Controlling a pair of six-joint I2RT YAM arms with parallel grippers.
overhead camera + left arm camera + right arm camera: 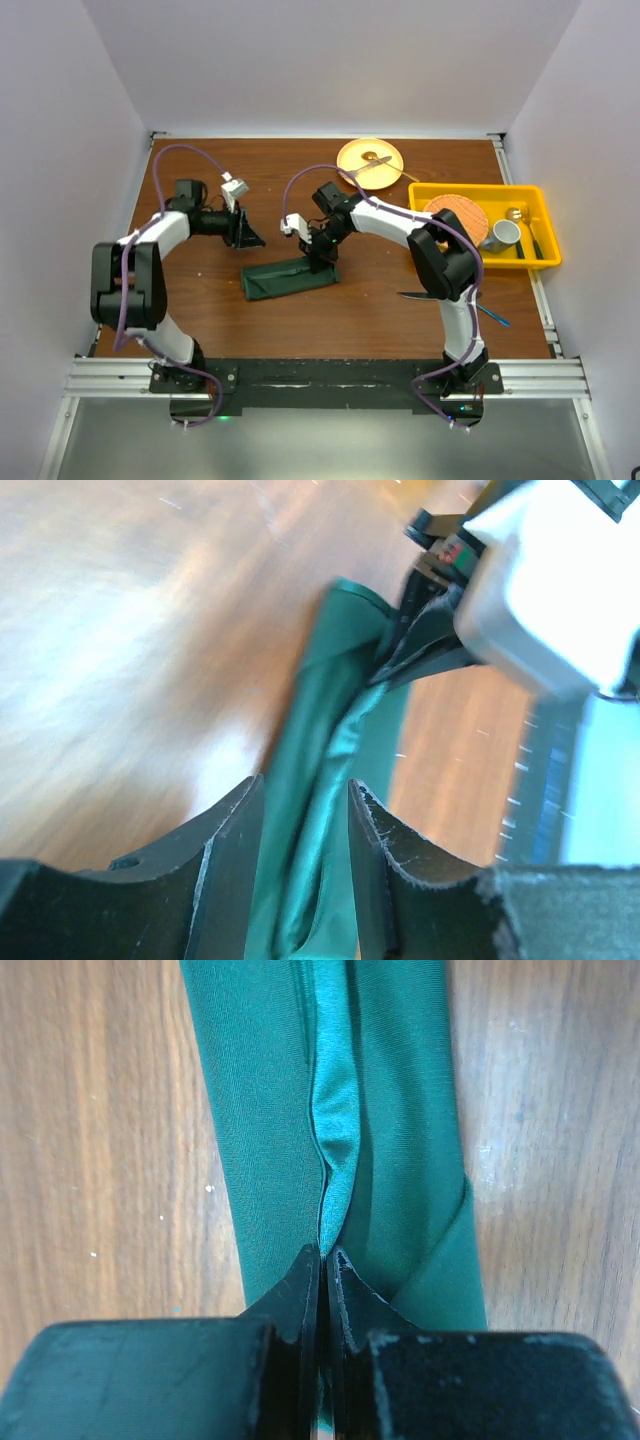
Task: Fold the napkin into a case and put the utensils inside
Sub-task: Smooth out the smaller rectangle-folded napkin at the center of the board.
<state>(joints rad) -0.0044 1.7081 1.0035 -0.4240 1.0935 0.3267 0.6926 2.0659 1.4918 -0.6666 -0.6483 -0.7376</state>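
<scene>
The folded dark green napkin (285, 278) lies mid-counter (200, 310). The right pincer (323, 1252) is clamped tight on its raised centre pleat, probably to lift the pouch's mouth. The left pincer (305, 792), partly spread, hovers empty over the other end.

The left arm (128, 285) and right arm (445, 262) have white-and-black shells, with purple cables (190, 151) looping alongside; the left gripper (305, 785) is matte black.

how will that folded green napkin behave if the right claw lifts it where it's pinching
Probably floppy: the napkin shows soft creases and a loose fold where the right claw pinches it, so it would likely droop and unfold. Its matte weave suggests it may not be slippery.
</scene>
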